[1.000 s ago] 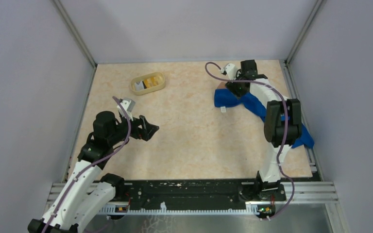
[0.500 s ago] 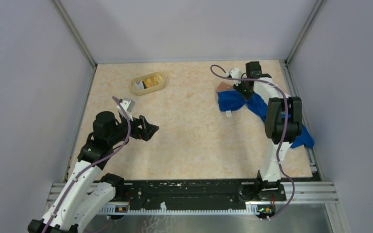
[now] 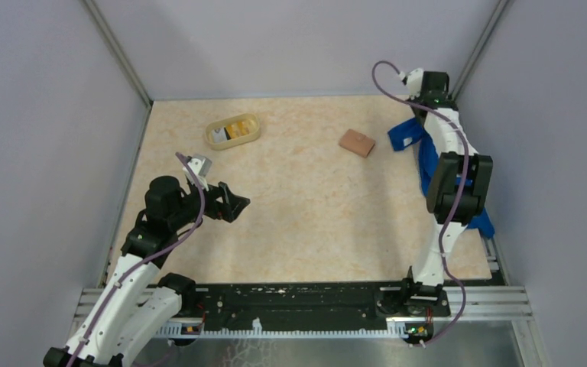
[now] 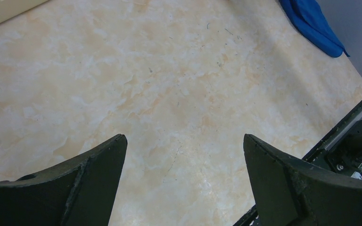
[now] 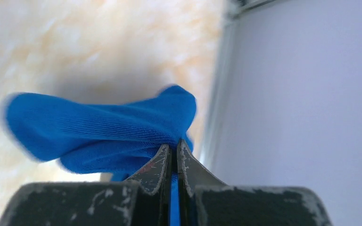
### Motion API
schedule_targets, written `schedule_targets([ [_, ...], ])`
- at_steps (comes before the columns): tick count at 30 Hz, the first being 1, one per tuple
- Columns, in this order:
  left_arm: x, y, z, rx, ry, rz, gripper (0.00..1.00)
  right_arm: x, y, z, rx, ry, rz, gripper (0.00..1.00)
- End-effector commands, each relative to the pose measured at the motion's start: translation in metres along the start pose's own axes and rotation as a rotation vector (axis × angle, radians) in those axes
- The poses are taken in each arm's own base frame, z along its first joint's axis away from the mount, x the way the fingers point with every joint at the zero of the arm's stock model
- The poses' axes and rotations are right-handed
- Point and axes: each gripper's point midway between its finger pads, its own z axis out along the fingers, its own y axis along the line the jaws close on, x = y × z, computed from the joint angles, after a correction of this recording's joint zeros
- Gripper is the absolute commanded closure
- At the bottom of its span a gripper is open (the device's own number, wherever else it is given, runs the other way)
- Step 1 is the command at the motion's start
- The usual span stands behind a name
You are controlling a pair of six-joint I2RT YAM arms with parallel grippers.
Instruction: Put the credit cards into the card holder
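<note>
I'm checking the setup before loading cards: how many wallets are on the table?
1. The card holder lies on the table's far right part, just left of the blue cloth. None other shows; the cloth could hide something.

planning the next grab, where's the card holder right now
In the top view the card holder lies on the table toward the far right, just left of the blue cloth pinched by the right gripper.

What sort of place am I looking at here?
Likely a lab test booth: two robot arms bolted to a rail, plain walls enclosing a marbled table, a few props like a wallet.
</note>
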Motion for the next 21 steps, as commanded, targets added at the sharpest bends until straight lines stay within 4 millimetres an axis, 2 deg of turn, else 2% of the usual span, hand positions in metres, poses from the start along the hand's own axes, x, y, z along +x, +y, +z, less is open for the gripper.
schedule_targets([
  [1, -0.007, -0.004, -0.002, 0.013, -0.025, 0.024, 0.01, -0.079, -0.089, -0.038, 0.263, -0.202, 0.173, 1.0],
  [3, -0.007, -0.004, -0.002, 0.014, -0.025, 0.024, 0.01, -0.1, -0.082, -0.038, 0.182, -0.259, 0.229, 1.0],
  [7, -0.007, -0.003, -0.002, 0.01, -0.027, 0.024, 0.01, -0.148, -0.086, -0.05, 0.102, -0.392, 0.35, 1.0],
  [9, -0.007, -0.002, -0.002, 0.007, -0.027, 0.024, 0.01, -0.165, -0.091, -0.047, 0.096, -0.421, 0.385, 1.0],
  [10, -0.007, -0.003, -0.002, 0.008, -0.027, 0.024, 0.01, -0.167, -0.093, -0.044, 0.133, -0.428, 0.376, 1.0],
  [12, -0.007, -0.003, -0.002, 0.007, -0.028, 0.025, 0.01, -0.155, -0.083, -0.026, 0.152, -0.375, 0.341, 1.0],
  [14, -0.007, -0.002, -0.002, 0.005, -0.029, 0.024, 0.01, -0.132, -0.073, -0.001, 0.143, -0.283, 0.341, 0.89],
  [17, -0.007, -0.003, -0.002, 0.009, -0.026, 0.024, 0.01, -0.098, -0.059, 0.029, 0.109, -0.172, 0.335, 0.61],
  [18, -0.007, -0.003, -0.001, 0.01, -0.025, 0.024, 0.01, -0.093, -0.053, 0.031, 0.067, -0.165, 0.331, 0.54],
  [21, -0.006, -0.004, -0.001, 0.016, -0.02, 0.023, 0.01, -0.098, 0.0, 0.014, -0.225, -0.235, 0.205, 0.3],
])
